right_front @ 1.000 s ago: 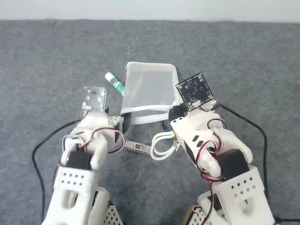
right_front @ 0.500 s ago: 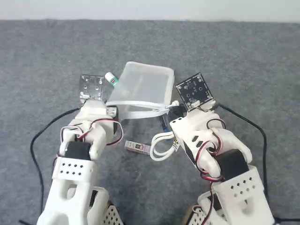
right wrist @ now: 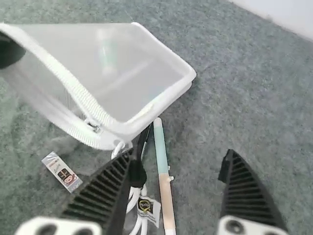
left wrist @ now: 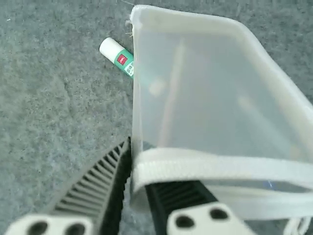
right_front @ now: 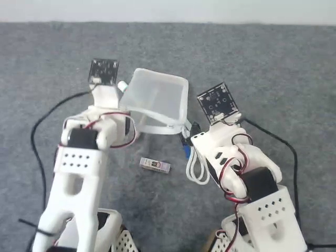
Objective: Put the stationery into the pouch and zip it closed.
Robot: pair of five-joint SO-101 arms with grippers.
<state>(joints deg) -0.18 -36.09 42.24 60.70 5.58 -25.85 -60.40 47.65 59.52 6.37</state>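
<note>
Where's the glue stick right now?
In the left wrist view, the glue stick lies on the carpet at the closed end of the pouch, on the left arm's side.

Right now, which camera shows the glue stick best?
The left wrist view: the glue stick lies beside the pouch, white cap and green label clear. The high view catches its white end between left arm and pouch. The right wrist view gives a faint greenish smudge through the pouch, possibly it.

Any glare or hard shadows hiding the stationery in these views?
High view: even light, no hard shadows around the pouch. Left wrist view: no glare; the glue stick shows plainly beside the pouch. Right wrist view: the pen is evenly lit.
</note>
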